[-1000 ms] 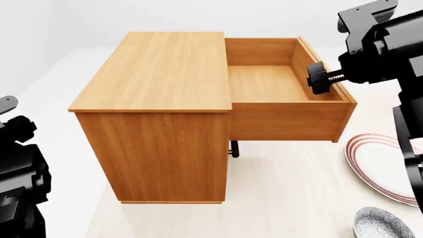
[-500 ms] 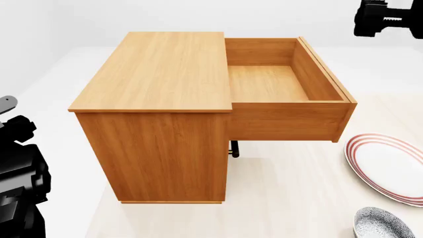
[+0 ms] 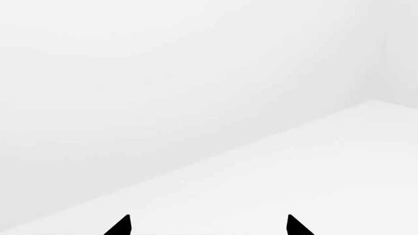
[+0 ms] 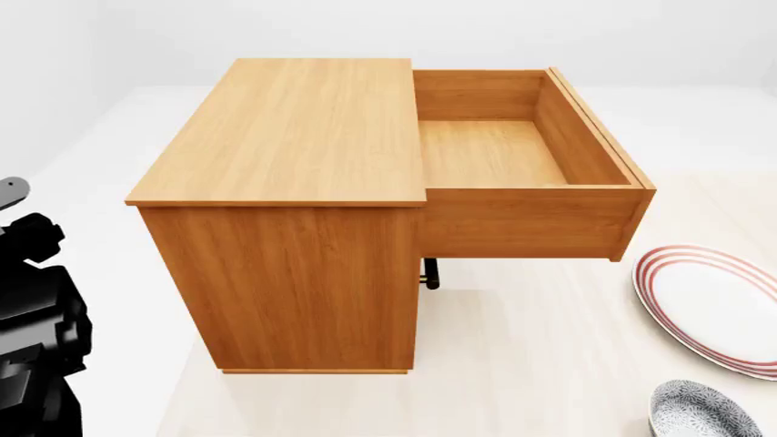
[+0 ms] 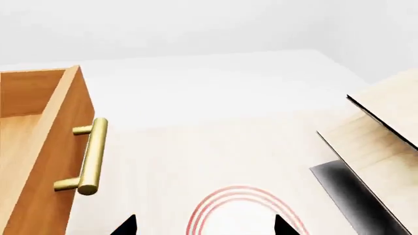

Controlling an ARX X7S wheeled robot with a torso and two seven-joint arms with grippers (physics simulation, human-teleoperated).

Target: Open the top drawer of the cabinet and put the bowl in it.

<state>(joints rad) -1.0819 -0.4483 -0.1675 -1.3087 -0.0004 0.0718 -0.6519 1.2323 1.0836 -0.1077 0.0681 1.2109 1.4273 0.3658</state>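
Left gripper [image 3: 207, 230]: we see only two black fingertips, set well apart, at the edge of the left wrist view; nothing sits between them, so we read it as released. In front of it lies only plain white floor and wall.

Left arm [image 4: 36, 337]: a black bulk at 8 o'clock in the head view, cut off by the frame; its gripper does not show there.

Cabinet [image 4: 291, 182]: the boxy orange-brown wooden cabinet fills the middle of the head view. We look at its top and one plain side, so the two lower drawers are hidden from us.

Top drawer [image 4: 510, 155]: pulled well out toward 3 o'clock of the cabinet, its shallow wooden box bare inside. In the right wrist view its front and brass bar handle [image 5: 88, 156] show at 9 o'clock.

Small black part [image 4: 430, 273]: something dark under the drawer; we cannot make out what it is.

Plate [image 4: 711, 305]: the flat white plate with red rings lies on the pale tabletop [image 4: 534, 364] at 4 o'clock, cut off by the frame.

Bowl [image 4: 701, 411]: the small round bowl with blue-grey speckles lies at 5 o'clock, just beside the plate and well apart from the drawer, cut off at the bottom edge.

Right gripper [image 5: 203, 227]: out of the head view. In its wrist view two black fingertips stand apart over the plate's red rings, holding nothing. The bowl does not show there.

Rack [image 5: 375, 152]: a pale tilted board on a black base at 3 o'clock, partly cut off.
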